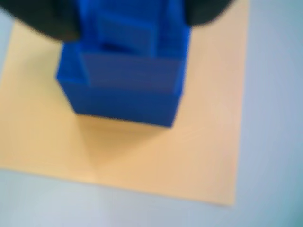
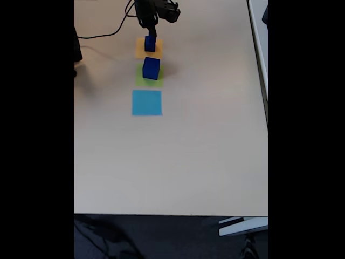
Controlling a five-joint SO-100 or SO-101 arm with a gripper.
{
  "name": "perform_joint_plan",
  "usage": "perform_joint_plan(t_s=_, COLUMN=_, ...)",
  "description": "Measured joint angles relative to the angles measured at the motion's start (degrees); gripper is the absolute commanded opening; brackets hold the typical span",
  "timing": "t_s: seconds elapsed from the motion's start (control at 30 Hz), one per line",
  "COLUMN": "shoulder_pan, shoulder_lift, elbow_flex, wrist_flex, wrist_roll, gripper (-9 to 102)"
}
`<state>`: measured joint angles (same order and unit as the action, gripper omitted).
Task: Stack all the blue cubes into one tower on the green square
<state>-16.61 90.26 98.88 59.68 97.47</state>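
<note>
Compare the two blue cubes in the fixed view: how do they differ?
Size: the cube on the orange square is smaller; the cube on the green square is clearly larger.
Place: the small cube sits on the orange square; the large one sits on the green square.
Contact: the claw hangs right over the small cube; the large cube stands free.
Both are dark blue and upright.

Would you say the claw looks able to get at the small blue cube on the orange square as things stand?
Probably not: the claw is already right at the small blue cube on the orange square, but with a smaller blue block between them. The large blue cube stands apart on the green square.
</note>
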Motion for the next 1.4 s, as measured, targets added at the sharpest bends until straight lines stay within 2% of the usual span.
perform_joint_plan(t_s=0.13, shoulder_pan=0.0, shoulder_lift=0.0, elbow_flex=0.0, wrist_flex=0.0, wrist_roll=0.0, gripper=0)
perform_joint_plan(t_s=0.6, shoulder_pan=0.53, shoulder_lift=0.0, elbow_flex=0.0, wrist_flex=-0.09, wrist_roll=0.0, gripper=0)
perform_joint_plan(t_s=1.03, shoulder_pan=8.7, shoulder_lift=0.09, elbow_flex=-5.98, wrist_flex=4.57, wrist_roll=-9.32, gripper=0)
perform_joint_plan(t_s=1.4, shoulder_pan=15.03, shoulder_lift=4.22, elbow_flex=4.39, wrist_flex=-2.81, wrist_roll=-13.8, gripper=0)
